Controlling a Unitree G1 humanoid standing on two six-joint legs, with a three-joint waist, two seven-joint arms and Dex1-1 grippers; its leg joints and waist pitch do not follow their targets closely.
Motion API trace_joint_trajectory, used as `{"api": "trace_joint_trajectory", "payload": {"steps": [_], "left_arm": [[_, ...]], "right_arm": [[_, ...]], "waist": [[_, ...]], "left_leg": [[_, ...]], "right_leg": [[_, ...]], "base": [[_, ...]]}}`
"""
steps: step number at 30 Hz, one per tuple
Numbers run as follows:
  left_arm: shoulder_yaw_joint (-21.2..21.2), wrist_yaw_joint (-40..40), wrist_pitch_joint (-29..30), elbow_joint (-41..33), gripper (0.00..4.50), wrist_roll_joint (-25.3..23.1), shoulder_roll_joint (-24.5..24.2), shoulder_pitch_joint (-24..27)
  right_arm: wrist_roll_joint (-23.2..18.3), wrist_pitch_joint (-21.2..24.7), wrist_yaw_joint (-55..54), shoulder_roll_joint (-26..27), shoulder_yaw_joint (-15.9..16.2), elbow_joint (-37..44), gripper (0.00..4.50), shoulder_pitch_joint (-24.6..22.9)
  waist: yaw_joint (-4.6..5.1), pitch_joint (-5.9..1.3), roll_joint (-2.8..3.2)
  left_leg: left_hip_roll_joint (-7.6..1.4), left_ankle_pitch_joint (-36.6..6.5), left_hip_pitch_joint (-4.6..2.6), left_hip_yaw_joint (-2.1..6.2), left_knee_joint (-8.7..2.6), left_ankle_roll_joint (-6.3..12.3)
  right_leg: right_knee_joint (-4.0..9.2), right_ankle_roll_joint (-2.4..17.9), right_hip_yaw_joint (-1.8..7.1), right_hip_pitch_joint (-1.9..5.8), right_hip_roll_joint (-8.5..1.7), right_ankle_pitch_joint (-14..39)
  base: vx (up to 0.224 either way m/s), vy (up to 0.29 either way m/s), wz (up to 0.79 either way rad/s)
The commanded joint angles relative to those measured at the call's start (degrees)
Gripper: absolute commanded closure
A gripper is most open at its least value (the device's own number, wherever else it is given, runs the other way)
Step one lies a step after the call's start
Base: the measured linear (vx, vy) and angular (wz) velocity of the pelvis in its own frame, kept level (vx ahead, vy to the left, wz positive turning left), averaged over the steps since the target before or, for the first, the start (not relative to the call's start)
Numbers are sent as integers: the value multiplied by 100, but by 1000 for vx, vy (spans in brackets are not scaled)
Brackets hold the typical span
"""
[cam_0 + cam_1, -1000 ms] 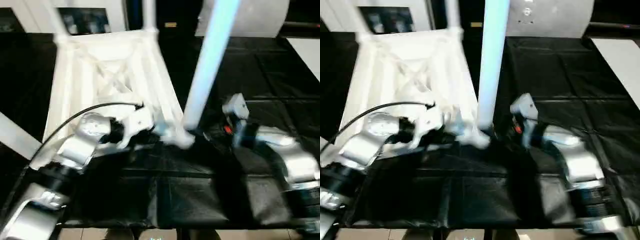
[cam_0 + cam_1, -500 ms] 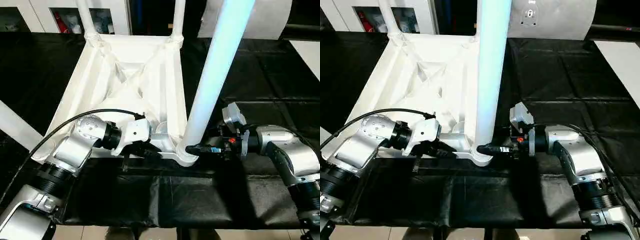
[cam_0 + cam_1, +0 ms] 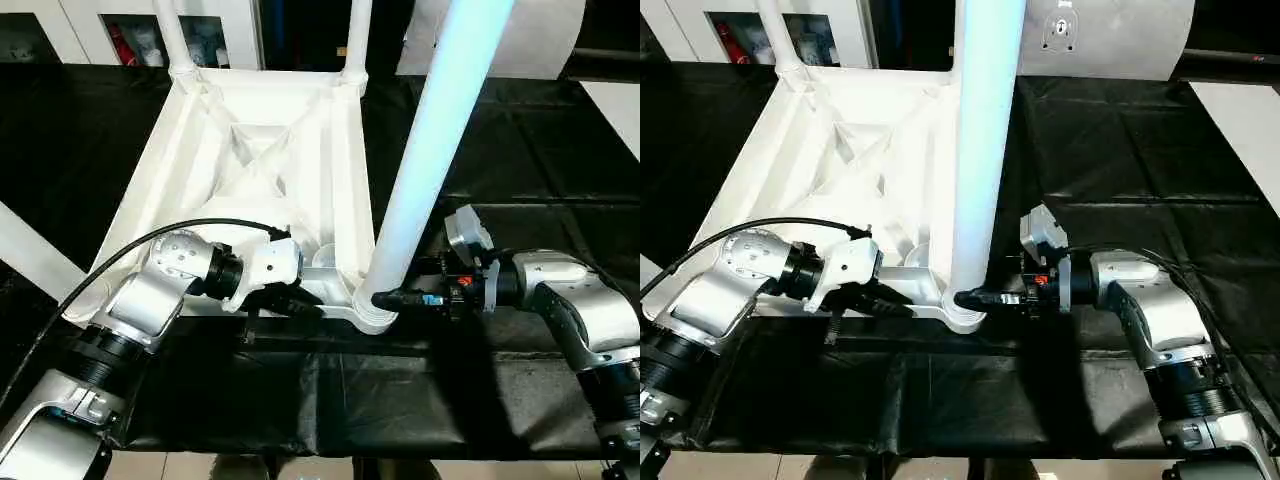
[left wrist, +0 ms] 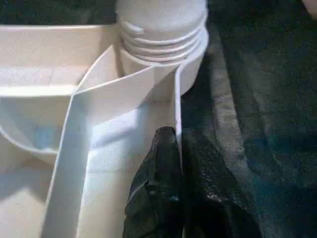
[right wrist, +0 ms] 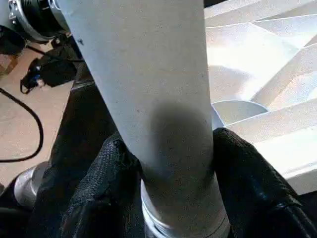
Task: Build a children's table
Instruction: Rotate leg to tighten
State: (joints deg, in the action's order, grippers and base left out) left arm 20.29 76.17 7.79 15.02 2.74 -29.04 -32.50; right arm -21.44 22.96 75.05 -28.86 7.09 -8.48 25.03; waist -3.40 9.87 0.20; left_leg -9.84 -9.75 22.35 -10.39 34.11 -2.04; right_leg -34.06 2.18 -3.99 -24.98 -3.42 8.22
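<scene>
Right pincer (image 3: 962,298) now tight around table leg (image 3: 983,150).

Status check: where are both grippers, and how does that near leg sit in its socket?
Left gripper shut on tabletop rim. Right gripper shut on near leg, low by corner socket. Leg upright in socket. Nothing in the way.

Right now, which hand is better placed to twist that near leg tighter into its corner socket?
The right hand: it already clasps the near leg just above the socket. The left hand is shut on the tabletop's edge rib, steadying it.
</scene>
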Motion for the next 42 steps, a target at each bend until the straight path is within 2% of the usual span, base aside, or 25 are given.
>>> {"api": "trace_joint_trajectory", "payload": {"steps": [1,2,4,5,6,7,8,9,10,11,12,13,14,16,17,19,21,24,25,28,31,33,34,38,42], "left_arm": [[-45,-421,389,-188,450,34,233,-38],[-117,-659,596,-245,450,45,358,-53],[-181,-910,801,-325,450,42,487,-61],[-200,-1016,856,-358,450,27,541,-64],[-200,-1016,856,-358,450,27,541,-64],[-258,-1340,1096,-462,450,6,741,-65],[-364,-1962,1498,-612,450,-58,1145,-78],[-364,-1962,1498,-612,450,-58,1145,-78],[-416,-2352,1726,-682,450,-125,1405,-96],[-434,-2502,1809,-707,450,-156,1505,-104],[-457,-2724,1951,-739,450,-192,1649,-115],[-475,-2983,2047,-754,450,-256,1813,-128],[-504,-3304,2141,-739,450,-330,2035,-150],[-507,-3416,2155,-712,450,-361,2127,-164],[-485,-3433,2168,-717,450,-382,2130,-163],[-452,-3380,2171,-730,450,-415,2065,-147],[-453,-3380,2224,-771,450,-445,2035,-133],[-400,-3014,2063,-836,450,-421,1697,-58],[-393,-2962,2040,-842,450,-421,1651,-42],[-375,-2710,1798,-773,450,-398,1462,-17],[-337,-2038,1296,-653,450,-256,1066,45],[-327,-1906,1181,-630,450,-219,999,50],[-274,-1640,1014,-564,450,-181,840,38],[-204,-1116,755,-489,450,-23,621,16],[-52,-389,389,-403,450,100,300,6]], "right_arm": [[99,189,-845,378,-26,188,249,-89],[247,230,-1393,612,-87,209,249,-94],[364,339,-1979,881,-171,245,249,-100],[372,401,-2185,995,-215,274,250,-106],[372,401,-2185,995,-215,274,250,-106],[423,555,-2685,1296,-275,379,251,-130],[578,777,-3650,1860,-391,515,252,-140],[578,777,-3650,1860,-391,515,252,-140],[726,867,-4257,2212,-434,566,252,-118],[788,899,-4494,2350,-451,583,252,-107],[958,900,-4805,2505,-422,601,252,-77],[1052,954,-5200,2751,-474,593,252,-31],[1165,943,-5641,3026,-501,556,252,32],[1245,853,-5739,3083,-420,536,252,48],[1262,827,-5732,3087,-384,557,217,17],[1247,782,-5611,3032,-379,596,181,-89],[1254,785,-5553,2992,-365,637,175,-141],[1097,574,-5102,2601,-576,713,149,-290],[1074,538,-5032,2545,-618,717,125,-305],[901,376,-4535,2218,-706,719,110,-338],[675,129,-3429,1472,-784,634,85,-380],[631,88,-3202,1321,-778,609,74,-382],[503,50,-2766,1054,-805,545,65,-349],[324,-11,-2026,663,-754,421,21,-287],[241,-281,-923,167,-433,166,21,-146]], "waist": [[40,-475,-55],[50,-459,-45],[112,-430,-60],[135,-416,-44],[184,-422,-56],[226,-407,-44],[230,-407,6],[299,-401,-28],[324,-412,-19],[343,-412,-23],[360,-416,-25],[366,-412,10],[398,-411,-2],[402,-408,7],[389,-415,3],[378,-426,-2],[364,-430,10],[338,-430,20],[339,-429,24],[323,-438,14],[279,-433,19],[261,-427,34],[228,-419,31],[144,-421,21],[106,-432,9]], "left_leg": [[-325,-949,-109,118,-381,481],[-317,-994,-106,123,-385,426],[-274,-1210,-114,149,-402,234],[-264,-1242,-98,162,-407,201],[-263,-1276,-83,179,-417,174],[-275,-1304,-76,182,-436,175],[-280,-1346,-102,185,-433,164],[-271,-1421,-90,179,-427,117],[-250,-1403,-82,194,-422,88],[-249,-1361,-71,191,-427,99],[-243,-1382,-97,183,-416,131],[-240,-1349,-90,180,-414,149],[-242,-1350,-88,171,-420,169],[-224,-1312,-98,161,-418,210],[-221,-1290,-112,151,-415,264],[-235,-1109,-72,149,-431,362],[-247,-1032,-77,141,-429,417],[-256,-1037,-75,146,-432,456],[-262,-1033,-77,142,-435,471],[-267,-949,-76,136,-432,528],[-279,-905,-85,126,-430,625],[-285,-956,-104,120,-427,640],[-287,-971,-103,116,-430,647],[-311,-980,-143,114,-437,646],[-326,-892,-129,114,-433,680]], "right_leg": [[440,1102,324,341,-502,2200],[437,1093,321,329,-499,2280],[511,906,292,328,-512,2902],[523,851,287,340,-519,3018],[541,744,276,363,-518,3108],[540,711,288,352,-501,3042],[535,740,286,316,-499,3008],[553,793,281,300,-491,2993],[549,735,275,334,-513,3059],[553,731,280,323,-503,3021],[569,719,282,302,-495,2974],[559,737,289,306,-495,2892],[559,780,288,293,-473,2767],[571,779,289,291,-466,2665],[573,762,298,299,-463,2574],[519,823,305,338,-453,2140],[498,907,315,339,-455,1895],[487,984,315,362,-465,1800],[475,1024,317,366,-463,1735],[463,1097,322,385,-470,1558],[460,1152,321,386,-470,1480],[472,1162,319,372,-472,1524],[475,1179,318,369,-474,1597],[474,1171,327,347,-480,1688],[438,1274,330,362,-492,1513]], "base": [[0,0,0],[0,0,0],[0,0,0],[0,0,0],[0,0,0],[0,0,0],[0,0,0],[0,0,0],[0,0,0],[0,0,0],[0,0,0],[0,0,0],[0,0,0],[0,0,0],[0,0,0],[0,0,0],[0,0,0],[0,0,0],[0,0,0],[0,0,0],[0,0,0],[0,0,0],[0,0,0],[0,0,0],[0,0,0]]}}
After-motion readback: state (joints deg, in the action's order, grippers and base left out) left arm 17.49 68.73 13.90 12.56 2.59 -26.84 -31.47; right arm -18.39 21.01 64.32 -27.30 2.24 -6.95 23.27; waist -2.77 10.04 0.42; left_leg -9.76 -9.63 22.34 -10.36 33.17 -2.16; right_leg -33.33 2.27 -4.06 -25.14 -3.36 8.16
